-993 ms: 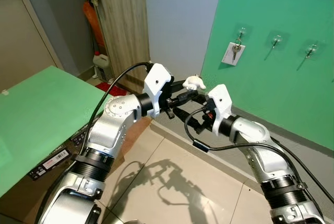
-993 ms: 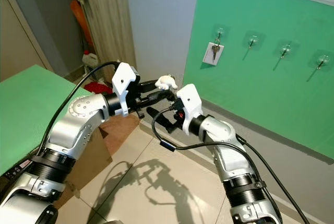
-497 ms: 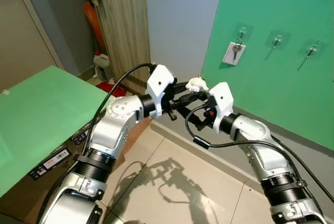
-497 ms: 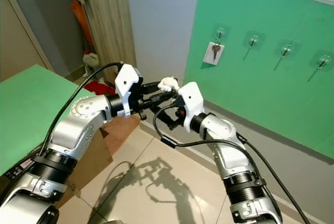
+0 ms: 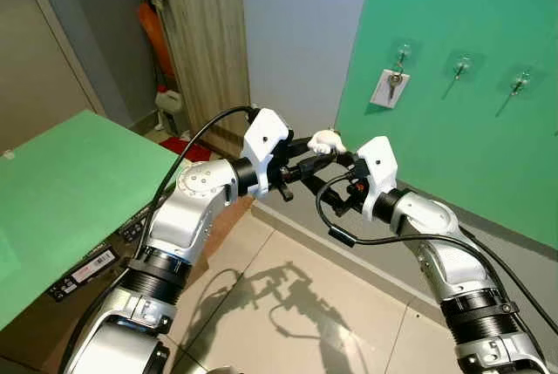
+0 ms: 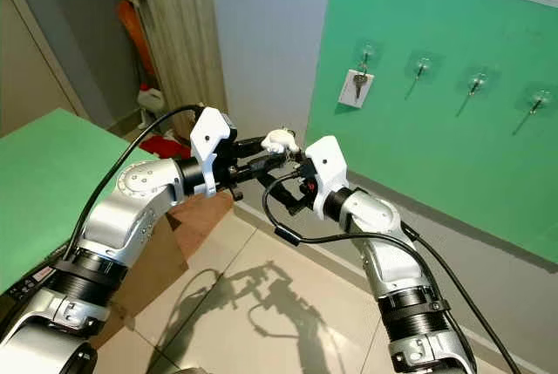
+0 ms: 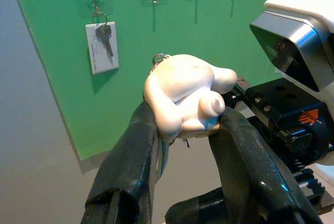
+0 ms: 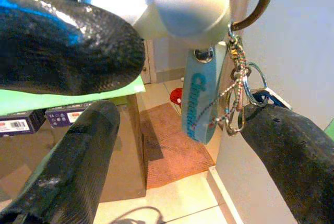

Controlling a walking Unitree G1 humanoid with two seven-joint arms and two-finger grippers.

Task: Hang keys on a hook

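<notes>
Both arms raised in front of the green wall panel [image 5: 453, 143], wrists nearly meeting. Left gripper [image 7: 182, 125]: jaws closed on the white charm [image 7: 182, 96] of the key bunch, one black finger [image 7: 133, 166] on each side of it. Below the charm hang a pale blue tag [image 8: 201, 96], a split ring and a thin chain [image 8: 237, 91] (all dangling between the right jaws in the right wrist view). Right gripper [image 8: 172, 130]: jaws open, spread wide to either side of the hanging bunch; one finger [image 8: 287, 143] lies right at the lowest ring, contact or a hair's gap, cannot tell; the other finger [image 8: 73, 166] stands apart from the tag. Beyond the left jaws, on the panel, a row of clear adhesive hooks [image 5: 462, 67]. The hook nearest the panel's edge [image 5: 401, 51] carries another key with a white card [image 5: 388, 89]; the hooks further along are bare. The bunch is held well short of the panel, lower than the hook row. Beside the left arm, a green worktop [image 5: 61, 191].
</notes>
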